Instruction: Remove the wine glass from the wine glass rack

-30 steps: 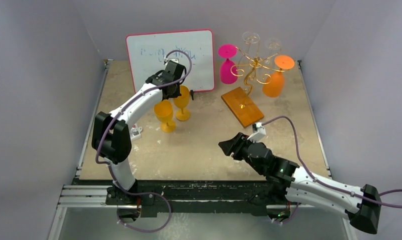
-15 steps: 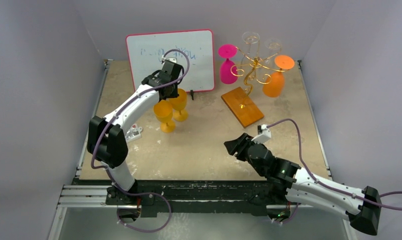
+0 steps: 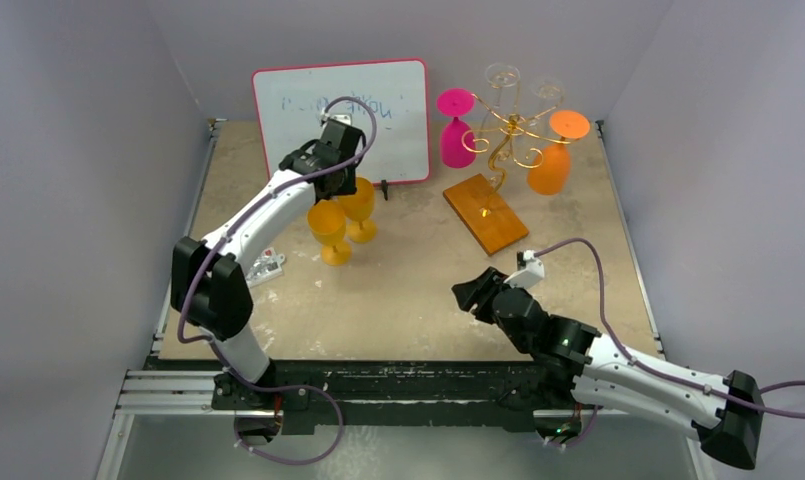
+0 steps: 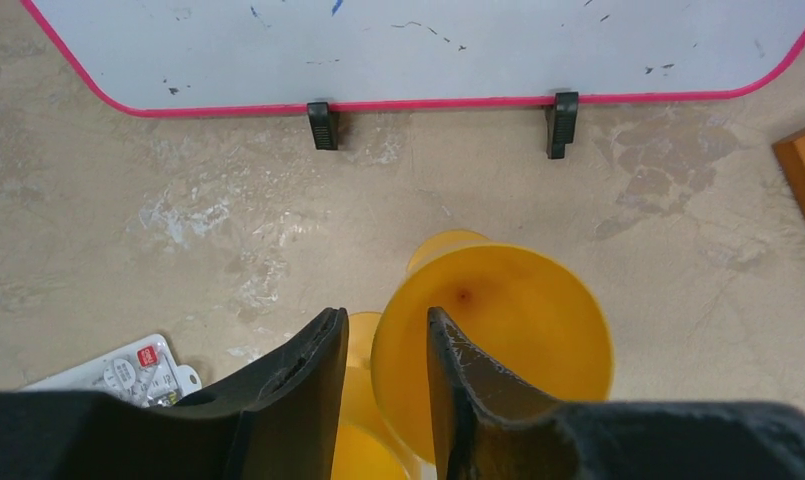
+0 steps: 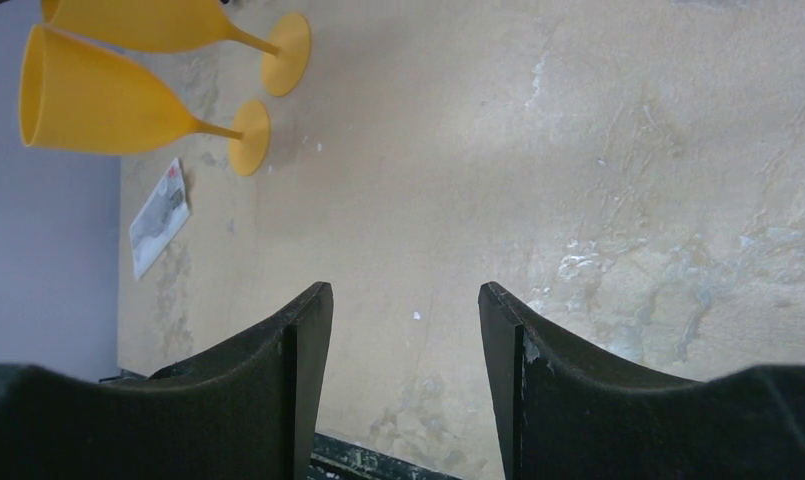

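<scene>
While the left gripper (image 4: 382, 318) gapes, it (seemingly) straddles the glass rim (image 4: 513, 256).

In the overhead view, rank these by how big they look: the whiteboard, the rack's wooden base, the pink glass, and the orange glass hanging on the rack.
1. whiteboard
2. wooden base
3. pink glass and orange glass: they look about alike, so they are left unranked.
</scene>
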Available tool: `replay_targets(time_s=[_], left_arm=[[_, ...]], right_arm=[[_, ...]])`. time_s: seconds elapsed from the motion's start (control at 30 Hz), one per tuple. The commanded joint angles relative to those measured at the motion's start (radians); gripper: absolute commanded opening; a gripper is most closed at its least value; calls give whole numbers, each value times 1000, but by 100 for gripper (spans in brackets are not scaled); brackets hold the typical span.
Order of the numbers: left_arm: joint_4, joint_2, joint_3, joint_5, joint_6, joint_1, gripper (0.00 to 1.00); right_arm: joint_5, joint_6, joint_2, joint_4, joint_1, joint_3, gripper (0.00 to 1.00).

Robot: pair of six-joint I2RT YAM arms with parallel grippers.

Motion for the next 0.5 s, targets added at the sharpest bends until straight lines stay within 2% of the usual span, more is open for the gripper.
replay_targets(time_s=[0.0,0.1,0.2,0.4,0.47], left_arm=[[20,-132,47,-28,8,4,36],[32,-188,31,-15,-6,4,41],[45,-254,5,12,-20,4,45],[19,-401,-52,32,-38,4,56],[16,-463,-89,16,-46,4,62]], right_arm=[[91,17,29,-50,-7,53,59],[15,-66,78,16,-106,58,59],[-351,-202,175,179,-385,37,61],[-814,-190,289,372,-802,-36,61],[-993,-150,300,449,-992,-95,61]])
